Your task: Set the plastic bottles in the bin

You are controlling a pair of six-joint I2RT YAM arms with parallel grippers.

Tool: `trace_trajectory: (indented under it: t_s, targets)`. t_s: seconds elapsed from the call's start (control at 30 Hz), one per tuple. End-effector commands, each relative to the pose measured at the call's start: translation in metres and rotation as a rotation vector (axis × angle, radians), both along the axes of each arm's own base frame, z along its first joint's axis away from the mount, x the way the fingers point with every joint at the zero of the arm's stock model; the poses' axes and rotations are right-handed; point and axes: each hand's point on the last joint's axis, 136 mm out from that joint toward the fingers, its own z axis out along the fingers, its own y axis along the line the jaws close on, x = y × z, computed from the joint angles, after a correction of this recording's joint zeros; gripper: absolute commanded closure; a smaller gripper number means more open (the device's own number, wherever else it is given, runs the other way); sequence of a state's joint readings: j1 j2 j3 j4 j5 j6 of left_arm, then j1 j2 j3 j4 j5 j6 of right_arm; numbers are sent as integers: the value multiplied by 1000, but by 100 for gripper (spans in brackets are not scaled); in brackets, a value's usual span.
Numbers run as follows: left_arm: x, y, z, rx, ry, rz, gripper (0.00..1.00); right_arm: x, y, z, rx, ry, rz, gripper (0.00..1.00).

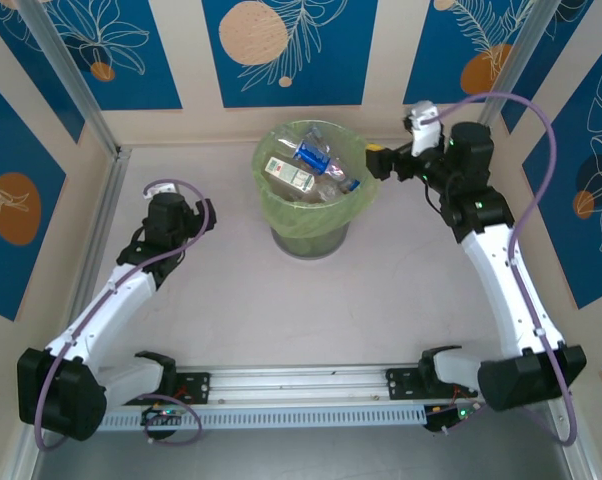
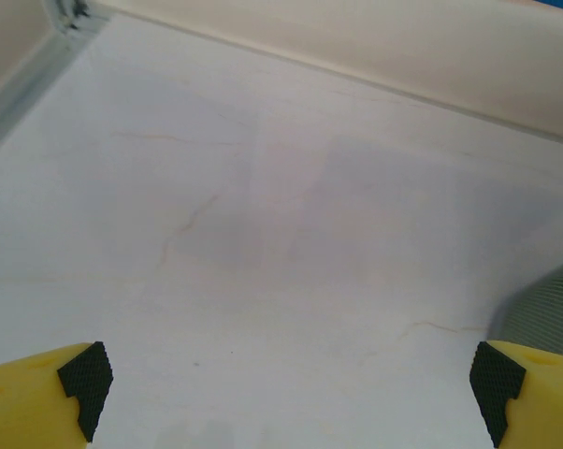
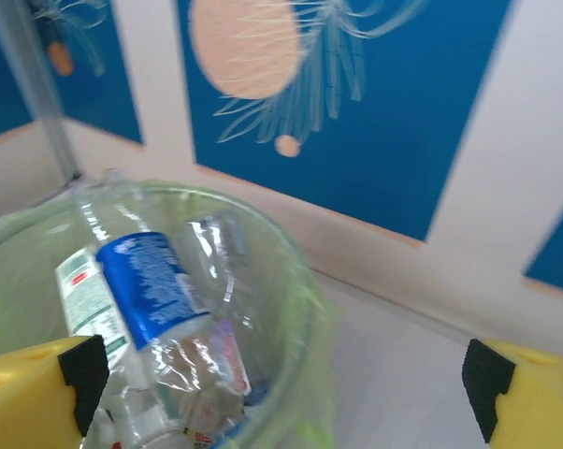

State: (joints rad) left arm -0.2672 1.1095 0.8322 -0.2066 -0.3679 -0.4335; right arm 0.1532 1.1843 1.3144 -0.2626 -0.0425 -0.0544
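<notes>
Inside your bin (image 1: 269, 195) the bottles (image 1: 311, 156) lay piled, your right gripper (image 1: 379, 160) hung spread wide beside its rim, and your left gripper (image 2: 291, 379) gaped over the table (image 2: 263, 187).

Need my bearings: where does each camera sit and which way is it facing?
Top external: above and behind, looking down on the table, the bin and the plastic bottles inside; left arm and right arm show.
Left wrist: on the left arm, facing low across the table toward the back wall; open left gripper at bottom corners.
Right wrist: on the right arm, facing into the bin; open right gripper at bottom corners.
Shared: top and right wrist both show the bottles in the bin.
</notes>
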Motion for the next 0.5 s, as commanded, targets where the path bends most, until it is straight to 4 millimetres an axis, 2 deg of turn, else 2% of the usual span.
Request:
trace_trajectory:
  t_s: [0.0, 0.1, 0.23, 0.47]
  targets:
    - [0, 26, 6, 138, -31, 61, 0, 0, -30, -13, 149, 30, -181, 1]
    - [3, 41, 1, 219, -54, 96, 0, -5, -57, -42, 166, 77, -306, 1]
    - [10, 60, -18, 232, -73, 128, 0, -13, -85, -81, 195, 137, -432, 0]
    - [21, 72, -51, 220, -80, 110, 0, -21, -107, -162, 185, 203, -553, 0]
